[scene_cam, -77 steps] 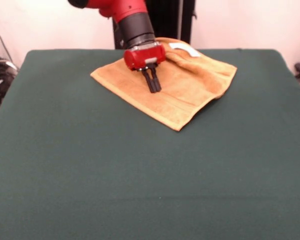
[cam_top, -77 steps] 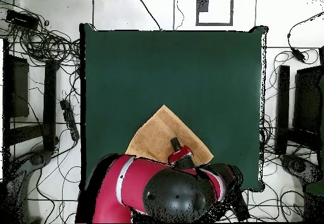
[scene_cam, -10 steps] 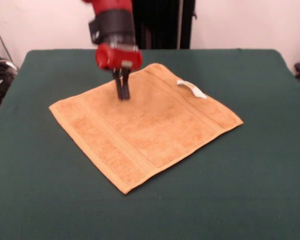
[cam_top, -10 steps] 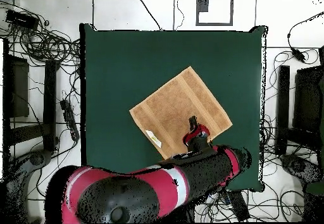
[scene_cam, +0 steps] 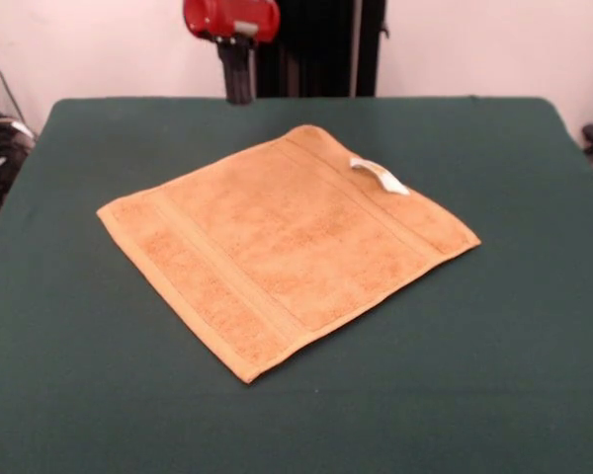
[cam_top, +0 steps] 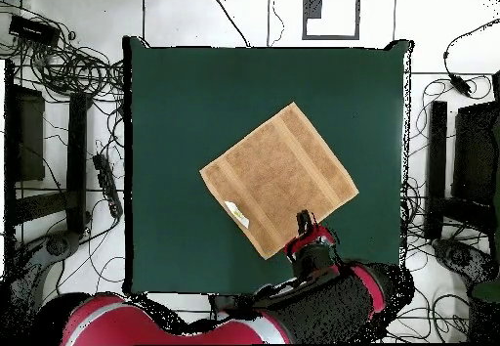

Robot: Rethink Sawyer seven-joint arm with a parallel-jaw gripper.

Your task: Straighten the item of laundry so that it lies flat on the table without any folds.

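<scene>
The orange-tan towel (scene_cam: 287, 247) lies spread out flat, turned like a diamond, on the dark green table (scene_cam: 79, 395). Its white tag (scene_cam: 379, 174) sticks up at the far right edge. My gripper (scene_cam: 239, 95) hangs raised above the table's far edge, behind the towel's far corner. Its black fingers are pressed together and hold nothing. In the overhead view the towel (cam_top: 278, 179) lies right of the middle of the table (cam_top: 176, 98), with the tag (cam_top: 235, 208) on its lower left edge. There the gripper (cam_top: 304, 216) is over the towel's lower right edge.
The black pedestal (scene_cam: 316, 49) stands behind the table's far edge. In the overhead view, cables (cam_top: 73, 68) and black stands (cam_top: 435, 166) lie on the floor on both sides of the table.
The gripper has lifted off the towel's far part and drawn back up toward the pedestal. The towel has not moved.
</scene>
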